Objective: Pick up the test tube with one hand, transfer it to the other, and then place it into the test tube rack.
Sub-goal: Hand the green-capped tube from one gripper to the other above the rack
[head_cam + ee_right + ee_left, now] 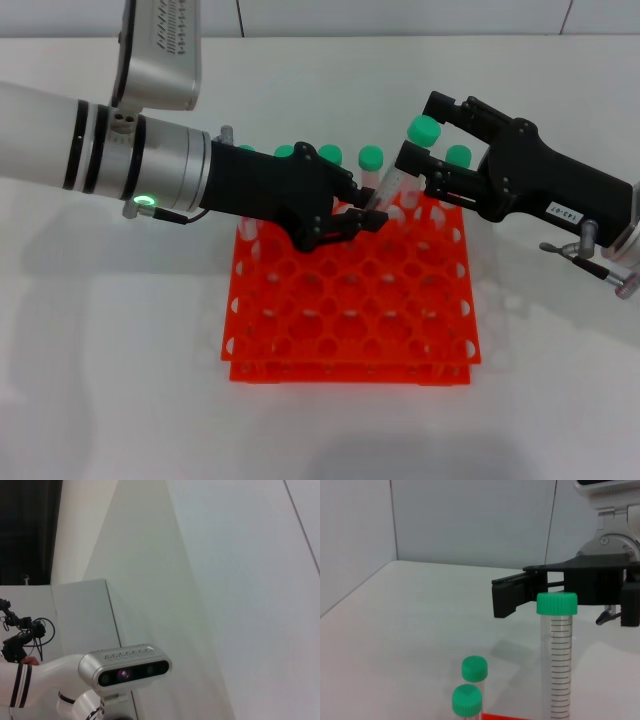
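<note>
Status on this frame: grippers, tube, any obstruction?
Left gripper shut on test tube, low end. Right gripper open around its capped top, over test tube rack. Nothing blocking.

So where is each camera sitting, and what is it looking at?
Head view: from above, looking down at the bright orange-red plastic rack; left gripper and right gripper meet at the slim clear green-capped tube.
Left wrist view: low, facing across; shows the same tube and the right gripper.
Right wrist view: faces upward at walls, showing the robot's silver head camera.
</note>
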`<action>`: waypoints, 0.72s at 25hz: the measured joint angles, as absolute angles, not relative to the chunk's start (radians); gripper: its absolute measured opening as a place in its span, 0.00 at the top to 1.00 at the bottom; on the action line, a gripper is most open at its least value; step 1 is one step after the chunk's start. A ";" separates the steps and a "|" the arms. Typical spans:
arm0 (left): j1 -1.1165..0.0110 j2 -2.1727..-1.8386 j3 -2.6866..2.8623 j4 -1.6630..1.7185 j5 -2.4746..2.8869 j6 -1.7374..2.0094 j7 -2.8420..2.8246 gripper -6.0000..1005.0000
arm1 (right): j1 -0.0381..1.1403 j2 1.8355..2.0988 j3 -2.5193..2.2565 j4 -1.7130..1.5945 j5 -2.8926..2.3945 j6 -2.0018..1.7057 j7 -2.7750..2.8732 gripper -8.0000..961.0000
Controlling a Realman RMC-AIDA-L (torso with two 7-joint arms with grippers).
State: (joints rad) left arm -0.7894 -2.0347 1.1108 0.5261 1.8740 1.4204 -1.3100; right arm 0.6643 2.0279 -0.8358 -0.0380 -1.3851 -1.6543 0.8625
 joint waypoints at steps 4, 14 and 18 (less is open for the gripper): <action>-0.797 -2.036 1.111 0.523 1.877 1.420 -1.310 0.80 | 0.664 2.028 -0.840 -0.038 -1.385 -1.652 0.859 0.22; -0.802 -2.040 1.112 0.520 1.888 1.413 -1.312 0.80 | 0.664 2.028 -0.842 -0.038 -1.385 -1.652 0.848 0.32; -0.803 -2.043 1.112 0.521 1.893 1.409 -1.313 0.80 | 0.664 2.028 -0.842 -0.038 -1.387 -1.652 0.848 0.37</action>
State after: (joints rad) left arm -0.8033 -2.0426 1.1122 0.5206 1.8934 1.4088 -1.3126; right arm 0.6642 2.0278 -0.8421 -0.0384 -1.3870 -1.6516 0.8483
